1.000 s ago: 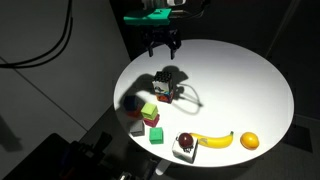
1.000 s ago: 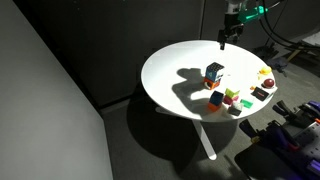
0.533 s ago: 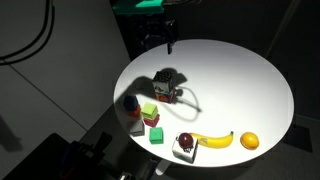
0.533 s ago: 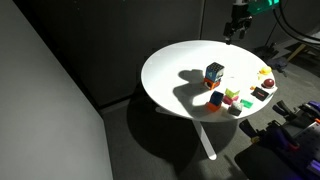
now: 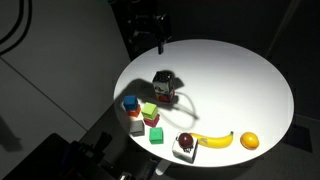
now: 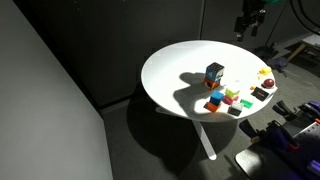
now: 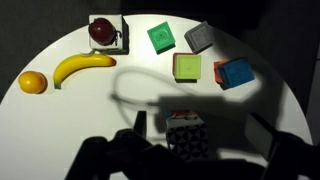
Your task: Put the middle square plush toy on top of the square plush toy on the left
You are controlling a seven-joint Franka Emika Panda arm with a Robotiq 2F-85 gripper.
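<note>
Two square plush toys stand stacked [image 5: 165, 88] left of the table's middle, also seen in the other exterior view [image 6: 214, 73]. In the wrist view the stack [image 7: 187, 135] shows a black-and-white triangle-patterned face with red and blue at its edge. My gripper [image 5: 150, 25] hangs high over the table's far rim, well away from the stack. It shows at the top right in an exterior view [image 6: 248, 18]. In the wrist view its fingers [image 7: 200, 125] are spread wide with nothing between them.
Loose plush cubes lie nearby: blue [image 5: 129, 103], lime green [image 5: 149, 111], grey [image 5: 137, 126], red [image 5: 152, 119], green [image 5: 156, 135]. An apple on a small box [image 5: 185, 145], a banana [image 5: 212, 140] and an orange [image 5: 249, 141] sit at the white round table's [image 5: 250, 80] front edge.
My gripper has risen and drawn back from above the table toward its far rim. Its shadow has slid off the cubes. The stack and other objects have stayed put.
</note>
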